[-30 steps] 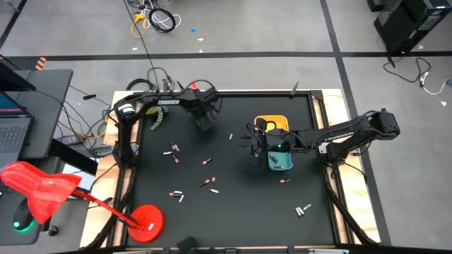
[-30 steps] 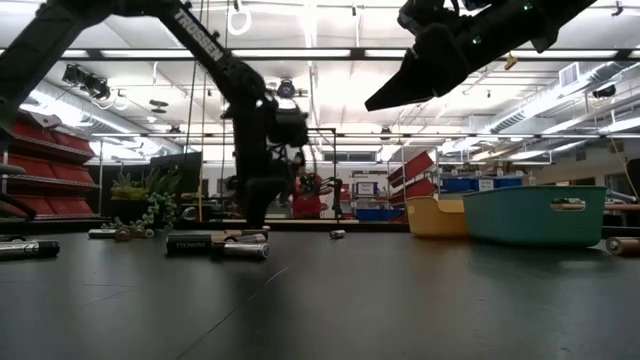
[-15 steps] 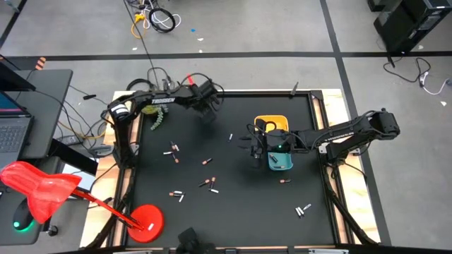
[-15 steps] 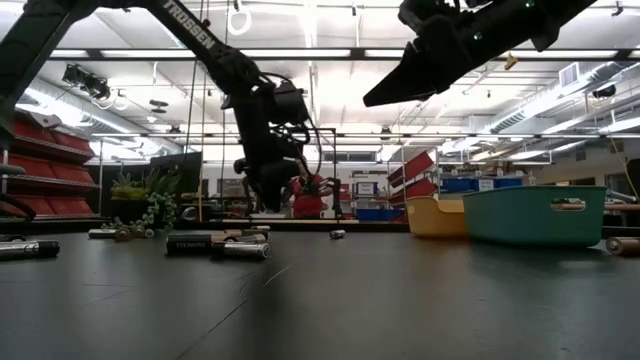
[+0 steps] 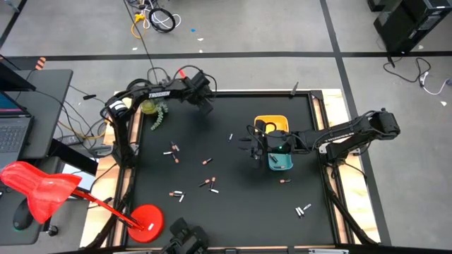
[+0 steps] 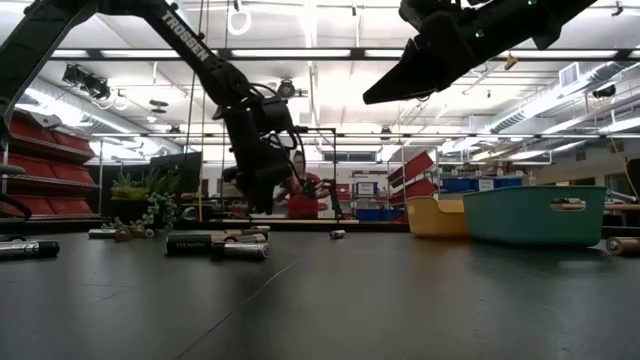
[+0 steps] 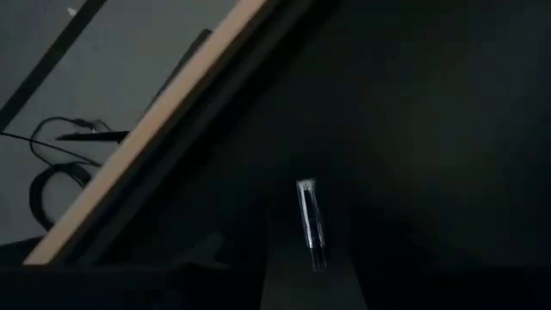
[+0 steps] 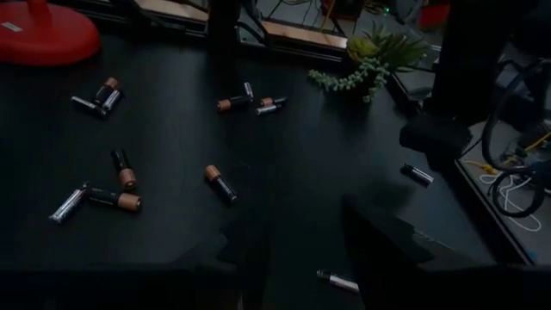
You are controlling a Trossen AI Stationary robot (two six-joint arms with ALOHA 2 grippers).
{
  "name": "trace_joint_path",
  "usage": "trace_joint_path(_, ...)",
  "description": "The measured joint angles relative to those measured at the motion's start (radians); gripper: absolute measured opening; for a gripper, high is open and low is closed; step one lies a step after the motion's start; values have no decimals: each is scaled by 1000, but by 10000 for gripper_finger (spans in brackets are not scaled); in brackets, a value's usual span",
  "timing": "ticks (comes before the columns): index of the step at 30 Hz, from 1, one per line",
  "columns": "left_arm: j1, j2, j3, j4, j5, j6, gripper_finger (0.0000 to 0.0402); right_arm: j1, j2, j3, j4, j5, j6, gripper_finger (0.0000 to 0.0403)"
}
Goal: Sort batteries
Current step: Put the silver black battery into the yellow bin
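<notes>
Several batteries lie scattered on the black mat, silver ones and dark ones with copper ends, such as a pair [image 5: 174,154] at the left and a pair [image 5: 210,185] in the middle. They also show in the right wrist view [image 8: 219,183]. My left gripper [image 5: 204,106] hangs above the mat's far left edge, shut on a silver battery [image 7: 308,215]. My right gripper [image 5: 255,145] hovers open and empty beside the teal tray [image 5: 282,162] and the yellow tray [image 5: 271,123]. My left gripper holds the silver battery by its one end [image 7: 317,255]. The rest of the battery sticks out forward past the dark fingers. It is lifted clear of the mat. The fingers themselves are too dark to show the kind of hold.
A small green plant [image 5: 157,117] lies at the mat's far left. A red lamp base [image 5: 147,219] stands at the near left corner. The wooden table rim [image 7: 164,120] runs close by my left gripper. More batteries lie near the right edge [image 5: 303,209] and by the teal tray [image 5: 284,180].
My left gripper has risen from the mat and gone toward the table's far left corner. My right gripper has kept still.
</notes>
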Motion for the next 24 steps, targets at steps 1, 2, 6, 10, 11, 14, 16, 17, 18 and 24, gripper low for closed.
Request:
trace_joint_path(1,0,0,-9,9,1,1,155,0,0,0,1,0,0,150)
trace_joint_path(2,0,0,-19,22,5,7,155,0,0,0,1,0,0,150)
trace_joint_path(6,10,0,-58,52,10,13,155,1,0,0,1,0,2,150)
trace_joint_path(10,29,0,-93,84,59,2,155,5,0,0,2,0,3,150)
trace_joint_path(11,32,0,-102,94,64,-2,155,6,0,0,2,0,3,150)
trace_joint_path(14,34,5,-119,117,69,-8,153,6,0,0,3,0,3,150)
trace_joint_path(16,33,19,-120,119,75,-10,148,6,0,0,4,0,3,150)
trace_joint_path(17,33,26,-119,119,76,-9,144,6,0,0,4,0,3,150)
trace_joint_path(18,33,33,-117,120,84,-10,140,6,0,0,5,0,3,150)
trace_joint_path(24,16,53,-113,115,69,19,82,6,0,0,2,0,3,150)
